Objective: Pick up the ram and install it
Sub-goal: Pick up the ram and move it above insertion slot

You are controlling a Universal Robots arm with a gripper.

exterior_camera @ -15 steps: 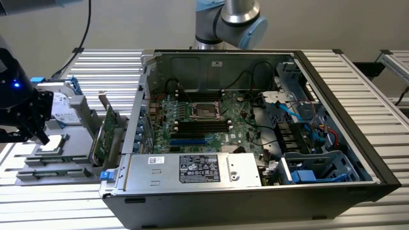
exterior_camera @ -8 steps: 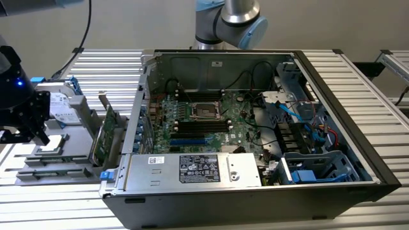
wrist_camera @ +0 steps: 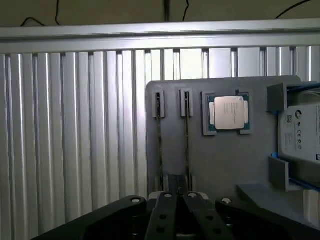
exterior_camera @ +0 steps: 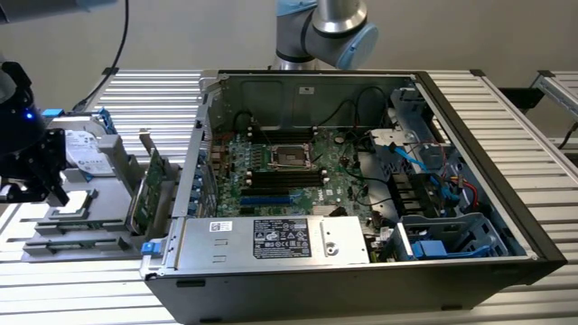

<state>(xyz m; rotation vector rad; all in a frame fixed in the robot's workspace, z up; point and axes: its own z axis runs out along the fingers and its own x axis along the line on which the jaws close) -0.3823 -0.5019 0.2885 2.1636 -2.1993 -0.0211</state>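
While the jaws sit pressed together above the grey holder (wrist_camera: 220, 165), we judge they must spread, then centre over the thin edge of the ram (wrist_camera: 187, 135) — no skew.

Arm (exterior_camera: 327, 30), twelve o'clock in exterior view: silver-grey tubular joints with pale blue caps. Gripper (exterior_camera: 45, 193), nine o'clock: black housing, one small blue light. Fingers (wrist_camera: 164, 217): matte black links, round screw heads
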